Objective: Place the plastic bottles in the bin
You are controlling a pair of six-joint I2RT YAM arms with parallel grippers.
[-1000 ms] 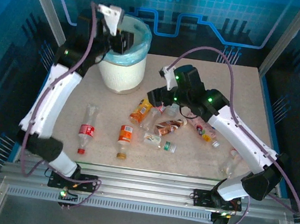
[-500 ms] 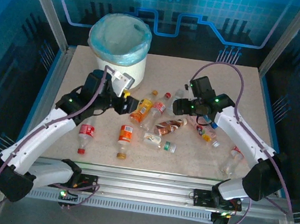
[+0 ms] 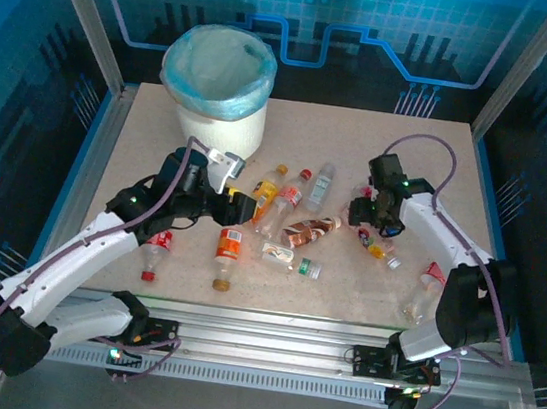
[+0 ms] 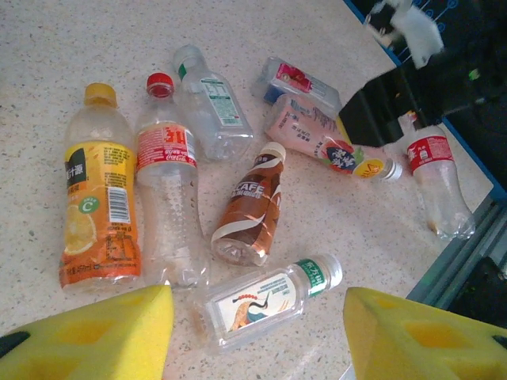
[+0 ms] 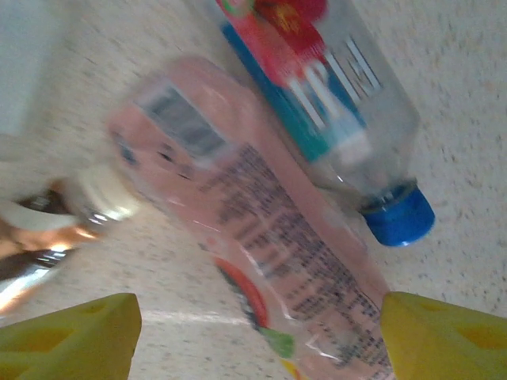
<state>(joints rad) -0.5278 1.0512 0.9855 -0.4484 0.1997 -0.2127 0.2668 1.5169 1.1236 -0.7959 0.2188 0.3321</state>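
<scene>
The white bin (image 3: 216,86) with its blue liner stands at the back left. Bottles lie scattered mid-table. My left gripper (image 3: 238,208) hangs open beside an orange-juice bottle (image 3: 263,195). In the left wrist view its yellow pads (image 4: 95,332) flank a small green-capped bottle (image 4: 265,302), with the orange-juice bottle (image 4: 99,210), a red-label bottle (image 4: 166,202) and a brown coffee bottle (image 4: 253,206) beyond. My right gripper (image 3: 368,217) is open low over a pink bottle (image 3: 377,243). The pink bottle (image 5: 269,229) lies between its pads (image 5: 71,332), a blue-capped bottle (image 5: 333,95) beside it.
An orange-label bottle (image 3: 228,249) and a red-label bottle (image 3: 155,244) lie near the front left. A crushed bottle (image 3: 422,290) lies at the front right near the table edge. A clear bottle (image 3: 321,183) lies mid-table. Blue and dark patterned panels stand around the table.
My left arm swung down from the bin to the bottles in the middle. My right arm drew back to the right and dropped over the pink bottle.
</scene>
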